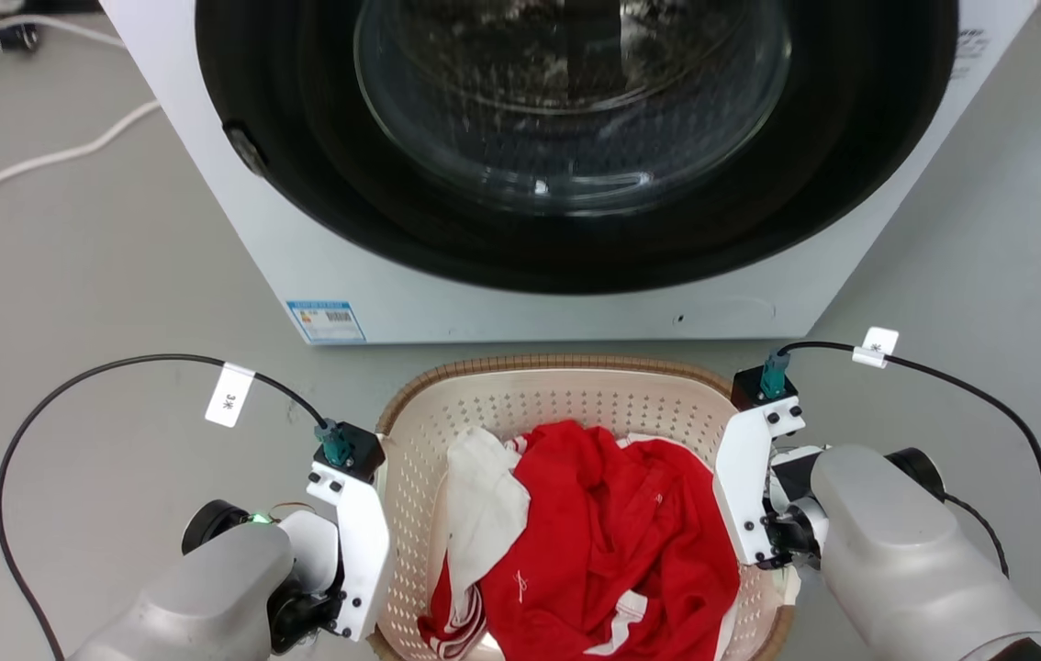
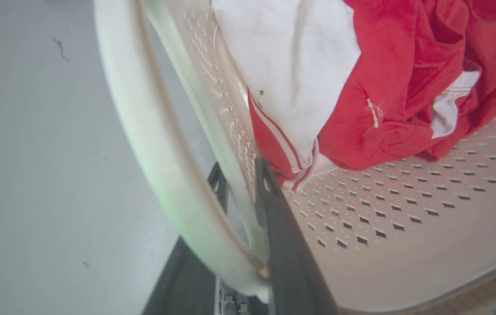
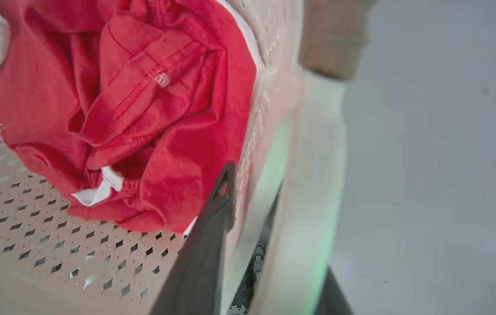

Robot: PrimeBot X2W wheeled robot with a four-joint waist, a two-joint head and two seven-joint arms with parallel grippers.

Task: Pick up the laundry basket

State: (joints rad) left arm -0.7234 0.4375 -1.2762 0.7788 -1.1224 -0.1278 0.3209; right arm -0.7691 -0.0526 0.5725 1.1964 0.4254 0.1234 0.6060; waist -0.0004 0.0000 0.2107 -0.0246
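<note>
Grey floor | washing machine, blue sticker unreadable | laundry basket just before machine, holding clothes | left gripper, right gripper: fingers pinching basket walls | cable tag "3米"

Laundry basket is being lifted off floor, just in front of washing machine. Clothes inside it. Left tool straddles its left wall, right tool its right wall: one finger inside, one outside.
</note>
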